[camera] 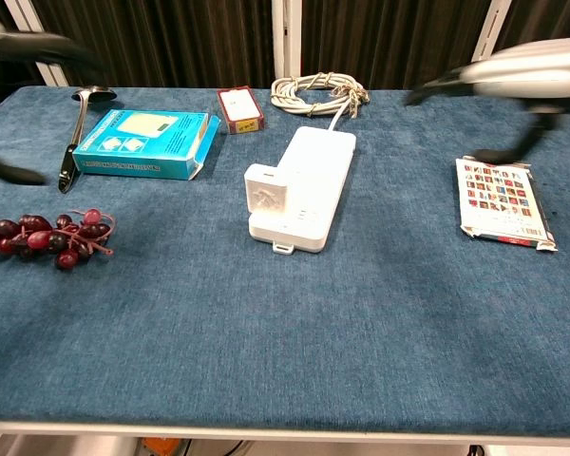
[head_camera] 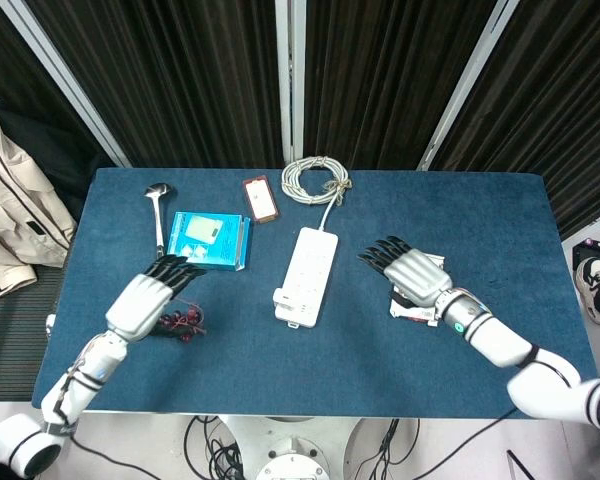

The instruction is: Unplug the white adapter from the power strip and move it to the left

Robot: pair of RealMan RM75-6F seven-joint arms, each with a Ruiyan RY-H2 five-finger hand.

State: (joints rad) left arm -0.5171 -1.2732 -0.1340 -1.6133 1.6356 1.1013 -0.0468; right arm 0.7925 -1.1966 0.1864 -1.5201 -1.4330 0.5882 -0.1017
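left hand (head_camera: 148, 300) spread, right hand (head_camera: 408, 273) spread

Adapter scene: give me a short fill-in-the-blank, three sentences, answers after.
1. The white adapter is still plugged into the ____, near its front end.
2. The coiled cable lies at the ____ edge of the table.
3. The left hand hovers over the bunch of ____, while the right hand is above the printed packet.

Answers: power strip; far; grapes

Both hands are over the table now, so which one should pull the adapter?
Probably the left hand: the white adapter sits on the left side of the power strip, and it must go left. The right hand is open beyond the strip.
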